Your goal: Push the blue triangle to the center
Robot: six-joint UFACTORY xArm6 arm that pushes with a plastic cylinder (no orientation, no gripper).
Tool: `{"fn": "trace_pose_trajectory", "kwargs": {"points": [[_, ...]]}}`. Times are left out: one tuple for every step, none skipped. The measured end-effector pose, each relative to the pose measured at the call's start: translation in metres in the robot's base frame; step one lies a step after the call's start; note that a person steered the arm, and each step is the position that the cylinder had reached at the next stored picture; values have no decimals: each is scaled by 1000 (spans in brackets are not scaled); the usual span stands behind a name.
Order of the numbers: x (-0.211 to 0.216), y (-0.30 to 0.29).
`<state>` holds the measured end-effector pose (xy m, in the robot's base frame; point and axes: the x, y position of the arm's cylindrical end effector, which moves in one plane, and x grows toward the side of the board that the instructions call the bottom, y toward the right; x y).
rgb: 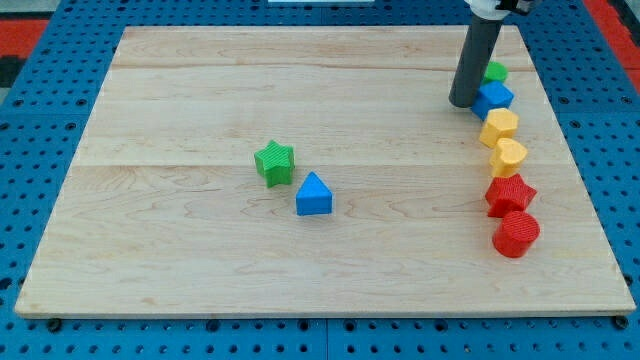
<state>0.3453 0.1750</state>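
Note:
The blue triangle (313,195) lies on the wooden board (200,100) a little below and left of the board's middle. A green star (274,162) sits just up and left of it, close by. My tip (463,103) rests on the board near the view's top right, far from the blue triangle. It stands right beside a blue block (493,98) at the top of a column of blocks.
Down the view's right side runs a column: a green block (495,72), the blue block, a yellow hexagon (499,127), a yellow block (508,156), a red star (510,194), a red cylinder (516,234). Blue pegboard (40,120) surrounds the board.

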Motion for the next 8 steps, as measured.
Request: {"fn": "trace_pose_trajectory", "kwargs": {"points": [[0,1],[0,-20],[3,-52],[36,-55],[93,-48],[155,-50],[189,-84],[203,-124]]}}
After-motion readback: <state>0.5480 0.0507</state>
